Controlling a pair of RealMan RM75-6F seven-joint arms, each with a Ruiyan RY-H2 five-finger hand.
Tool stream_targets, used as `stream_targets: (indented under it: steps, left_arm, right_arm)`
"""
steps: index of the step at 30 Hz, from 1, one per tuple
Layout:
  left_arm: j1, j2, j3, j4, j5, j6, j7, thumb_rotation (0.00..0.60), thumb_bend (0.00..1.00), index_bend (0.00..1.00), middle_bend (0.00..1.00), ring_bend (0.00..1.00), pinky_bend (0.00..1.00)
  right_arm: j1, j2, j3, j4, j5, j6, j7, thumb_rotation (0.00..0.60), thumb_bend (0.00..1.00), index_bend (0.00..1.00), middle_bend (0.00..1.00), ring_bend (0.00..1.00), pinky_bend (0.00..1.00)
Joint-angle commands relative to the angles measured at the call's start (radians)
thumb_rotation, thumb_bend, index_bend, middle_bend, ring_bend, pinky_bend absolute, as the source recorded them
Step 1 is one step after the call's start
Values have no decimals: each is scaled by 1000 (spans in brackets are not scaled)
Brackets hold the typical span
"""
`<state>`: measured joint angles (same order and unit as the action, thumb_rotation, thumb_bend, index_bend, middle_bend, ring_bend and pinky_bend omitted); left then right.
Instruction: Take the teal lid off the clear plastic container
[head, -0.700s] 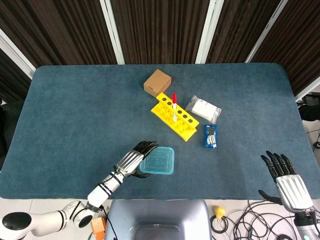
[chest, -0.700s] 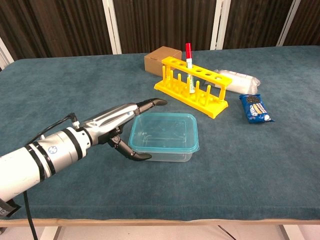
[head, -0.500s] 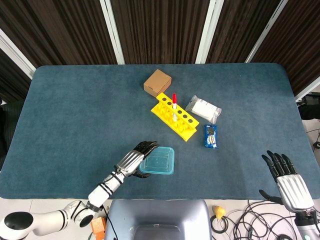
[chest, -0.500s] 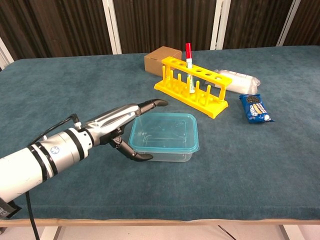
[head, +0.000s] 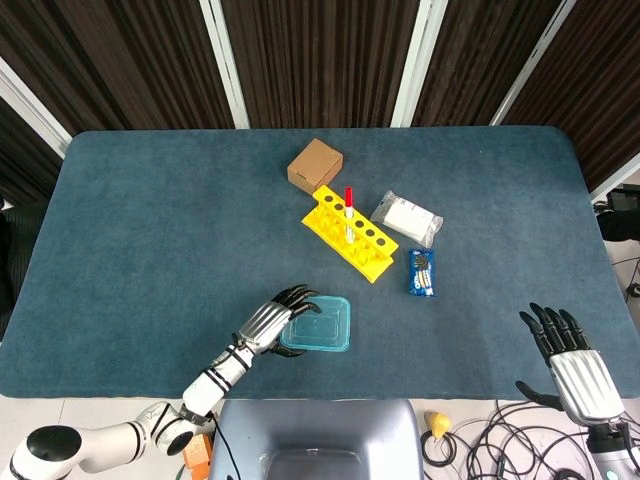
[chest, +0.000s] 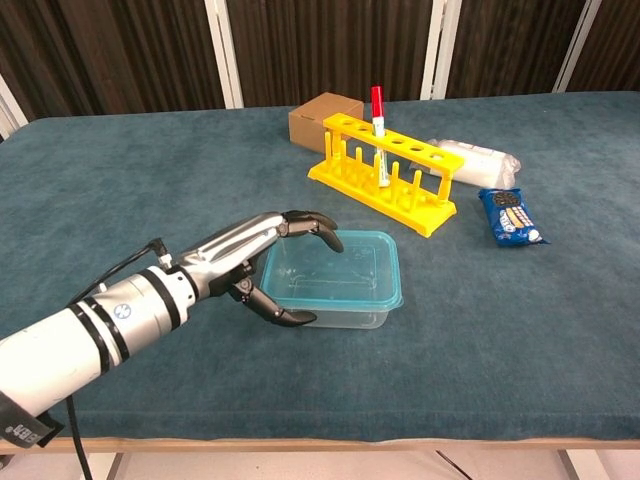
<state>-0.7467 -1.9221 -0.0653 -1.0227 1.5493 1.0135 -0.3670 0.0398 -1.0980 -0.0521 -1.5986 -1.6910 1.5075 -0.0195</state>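
The clear plastic container (chest: 350, 312) with its teal lid (chest: 335, 268) stands near the table's front edge, lid (head: 318, 322) still seated on it. My left hand (chest: 245, 255) comes in from the left and grips its left end. The fingers curl down onto the lid's rear left corner and the thumb presses the front left wall. In the head view the left hand (head: 270, 322) covers the lid's left edge. My right hand (head: 570, 360) hangs off the table at the bottom right, fingers spread, holding nothing.
A yellow tube rack (chest: 385, 180) with one red-capped tube stands behind the container. Beyond it are a brown cardboard box (chest: 318, 120) and a white packet (chest: 475, 155); a blue snack packet (chest: 510, 217) lies to the rack's right. Cables lie on the floor by the right hand.
My left hand's fingers, straight beside the container before, have curled down onto the lid's corner. The container has shifted slightly to the right. The right hand stayed put.
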Motion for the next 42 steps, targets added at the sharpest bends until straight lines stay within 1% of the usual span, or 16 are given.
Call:
stream_targets:
  steps: [1,4,7,10,15,17,20,23,25,28,31,35,42]
  left_arm:
    - [0,-16,17,30,18,13,4,600,332,541,356,133,216]
    - [5,-32,24,54,23,25,9,600,347,583,416,170,254]
    - [7,-39,27,65,23,32,12,600,342,584,437,186,273]
    - [10,-43,27,68,22,37,15,600,332,576,438,195,287]
    - [12,-50,28,70,18,39,33,600,322,577,440,197,294]
    - [13,-50,27,67,17,43,38,600,323,576,439,198,297]
    - [15,-48,27,64,18,48,46,600,324,575,440,202,301]
    - [16,-45,25,58,14,47,53,600,323,574,449,207,302]
    - [15,-42,26,54,13,44,52,600,323,574,451,211,303]
    - [15,-37,25,46,10,40,50,600,322,570,451,214,305]
    - [14,-30,22,37,6,38,51,600,322,567,452,217,309]
    - [14,-21,17,25,0,35,51,600,323,566,452,220,312]
    - [14,-9,19,11,-1,33,60,600,322,562,451,219,309]
  right_arm:
    - [2,-6,-3,1,-6,-4,-11,600,48,0,0,0,0]
    - [9,-17,-6,-4,-19,-12,-31,600,49,0,0,0,0]
    - [29,-40,-9,-4,-58,-25,-55,600,50,0,0,0,0]
    - [78,-80,-2,-7,-91,-80,-78,600,57,0,0,0,0]
    - [185,-197,40,-7,-106,-216,-181,600,98,3,0,0,0]
    - [225,-253,56,3,-113,-258,-217,600,102,46,0,0,0]
    - [268,-331,77,31,-122,-287,-240,600,110,175,0,0,0]
    - [316,-427,100,86,-126,-306,-234,600,175,294,0,0,0]
    - [338,-475,109,113,-120,-317,-225,600,206,359,0,0,0]
    - [371,-542,119,163,-118,-329,-228,600,263,421,0,0,0]
    - [396,-603,132,210,-102,-338,-245,600,280,446,0,0,0]
    - [415,-642,137,238,-88,-343,-282,600,292,458,0,0,0]
    - [420,-664,126,264,-48,-348,-312,600,292,462,0,0,0]
